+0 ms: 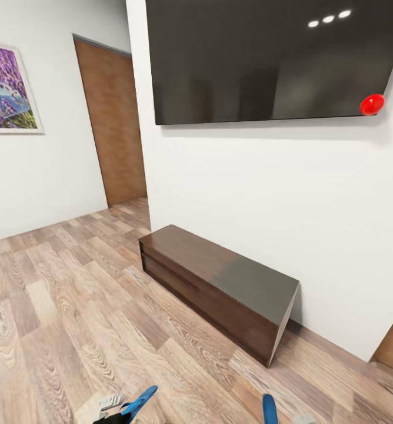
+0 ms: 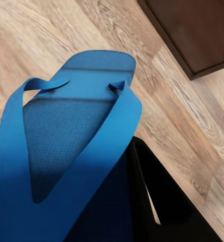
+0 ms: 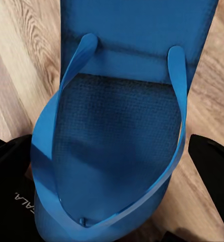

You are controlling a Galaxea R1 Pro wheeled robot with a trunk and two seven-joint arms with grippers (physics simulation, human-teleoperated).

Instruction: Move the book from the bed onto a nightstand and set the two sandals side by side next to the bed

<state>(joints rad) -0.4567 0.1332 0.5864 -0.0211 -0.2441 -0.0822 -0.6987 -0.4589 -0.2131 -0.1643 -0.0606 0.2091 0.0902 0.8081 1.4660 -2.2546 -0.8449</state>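
On the far left of the head view a framed purple picture (image 1: 8,88) hangs on the white wall (image 1: 49,176). Beside it stands a brown wooden door (image 1: 111,123), shut, at the end of a short stretch of wood plank floor (image 1: 61,306). Further right, a second white wall carries a large dark screen (image 1: 267,59) with a red ball-shaped mark (image 1: 372,104) at its lower right corner. Below the screen a low dark brown cabinet (image 1: 220,282) sits on the floor against that wall.

At the bottom edge of the head view the tips of two blue sandals show. The left sandal (image 1: 139,402) pokes up beside a bit of the left tool (image 1: 111,406), and the right sandal (image 1: 269,409) stands a little apart from it, further right.

In the left wrist view the left sandal (image 2: 76,126) lies between the dark fingers (image 2: 162,201) of the left tool, strap side facing the camera, above the floor with a corner of the dark cabinet (image 2: 197,30) nearby. The left tool is gripping this sandal.

In the right wrist view the right sandal (image 3: 127,141) sits between the black fingers (image 3: 212,166) of the right tool, straps toward the camera, held over the plank floor (image 3: 16,75). The right tool is closed on it.
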